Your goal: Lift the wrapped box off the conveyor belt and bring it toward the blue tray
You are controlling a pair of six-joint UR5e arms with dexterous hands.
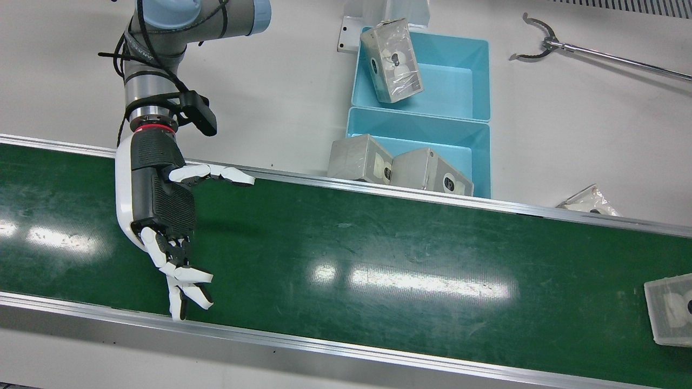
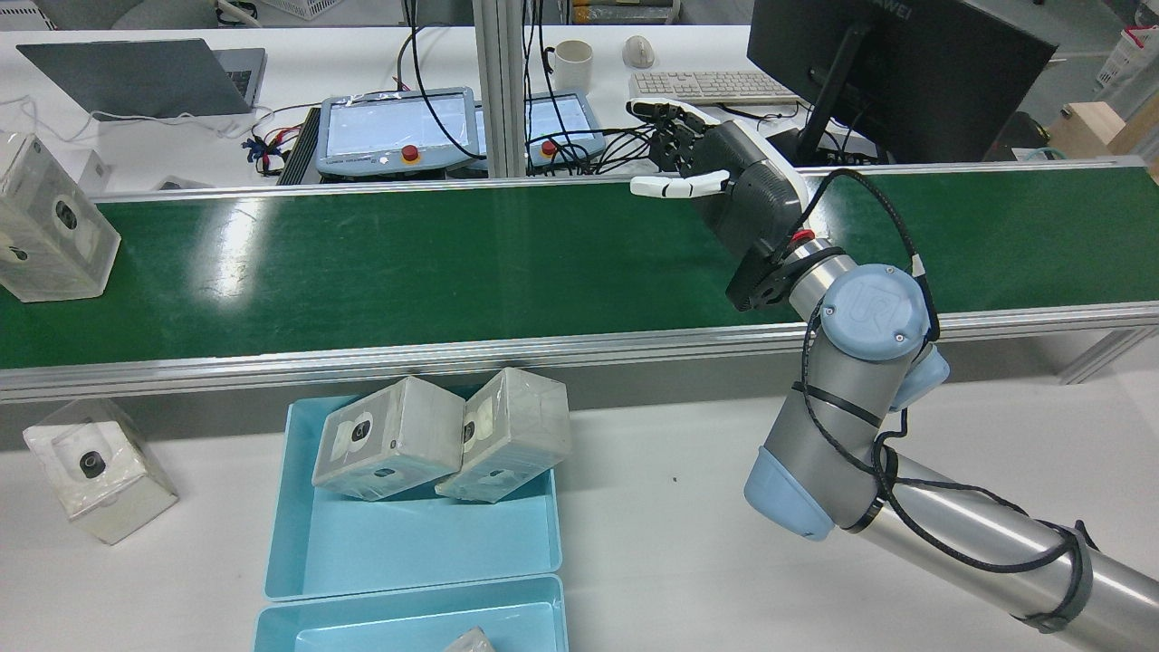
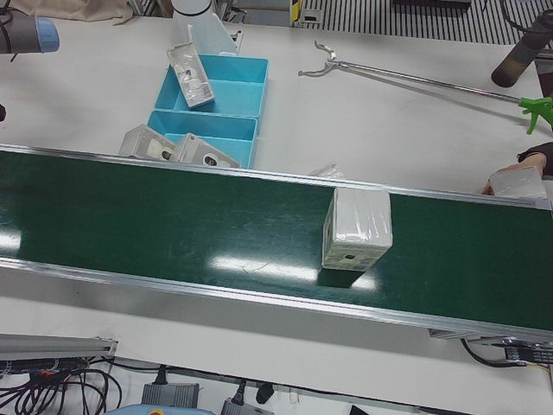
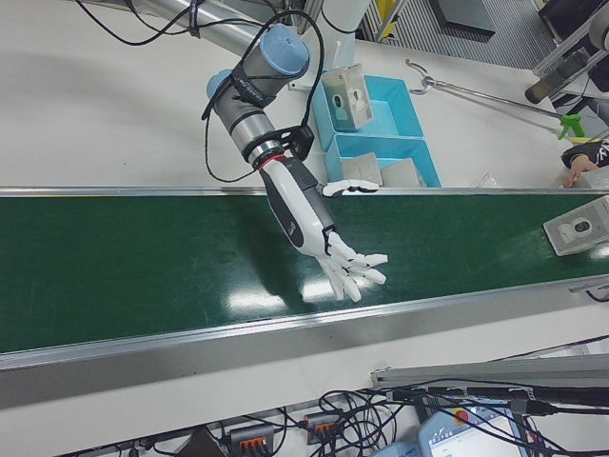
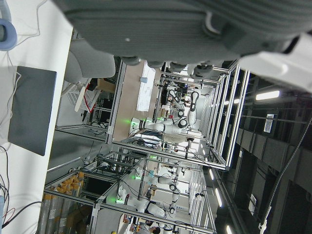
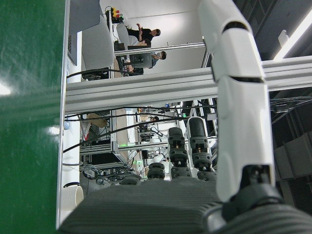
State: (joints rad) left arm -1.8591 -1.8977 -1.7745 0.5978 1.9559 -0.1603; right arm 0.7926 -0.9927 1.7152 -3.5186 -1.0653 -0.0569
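so far, nothing is held. the right hand (image 1: pixel 162 216) is seen at the left of the front view, hanging over the green conveyor belt (image 1: pixel 378 254) with its fingers (image 1: pixel 186 283) spread apart and empty. its thumb points toward the middle of the picture and the other fingers point to the lower edge.

the wrapped box (image 1: pixel 670 316) is found at the far right edge of the front view, low down, lying on the belt and partly cut off by the frame. in the rear view the same box (image 2: pixel 45 226) is seen at the far left, and the hand (image 2: pixel 724 190) is seen right of the middle. so the box and the hand are well apart, with a long bare stretch of belt between them. from the hand, the box lies along the belt, toward the robot's left side.

the blue tray (image 1: pixel 427 129) is seen on the bench at the upper middle of the front view, between the hand and the box, just behind the belt's far rail. other boxes are already resting in it.

the left hand is open, though only its palm is shown up close in its own view. which hand is nearer the box cannot be told.
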